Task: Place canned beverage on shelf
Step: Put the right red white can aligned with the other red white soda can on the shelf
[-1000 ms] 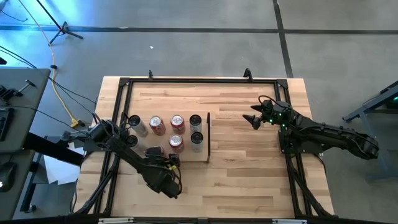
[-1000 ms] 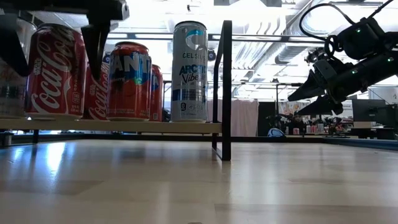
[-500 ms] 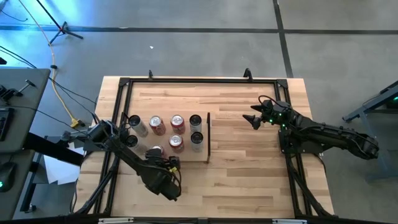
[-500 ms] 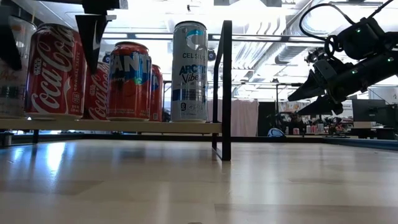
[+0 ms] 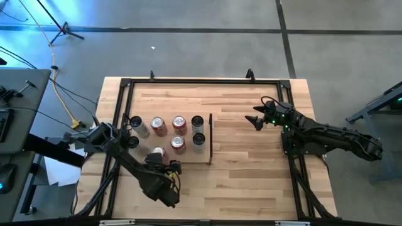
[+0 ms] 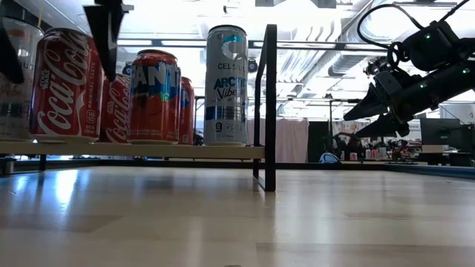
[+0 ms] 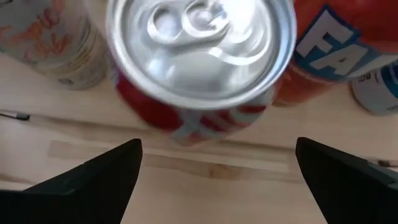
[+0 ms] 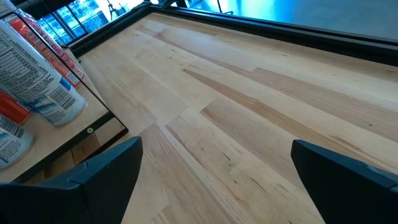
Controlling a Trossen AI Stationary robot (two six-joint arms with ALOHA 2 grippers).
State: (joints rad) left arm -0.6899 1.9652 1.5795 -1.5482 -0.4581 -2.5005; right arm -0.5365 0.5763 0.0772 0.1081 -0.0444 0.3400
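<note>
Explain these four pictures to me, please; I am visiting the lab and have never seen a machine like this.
This is a robot with two dark jointed arms at a wooden table, each ending in two fingers. One picture looks straight down, one looks level across the tabletop, and two come from cameras on the arms' wrists. Raised above the table on a dark frame is a flat pale-wood shelf panel with a thin dark upright strip at one end. Several drink cans stand on it, among them a red Coca-Cola can, an orange Fanta can and a tall silver Celsius can. The left gripper hangs open just in front of the red can, holding nothing. The right gripper waits open over bare table, also empty.
</note>
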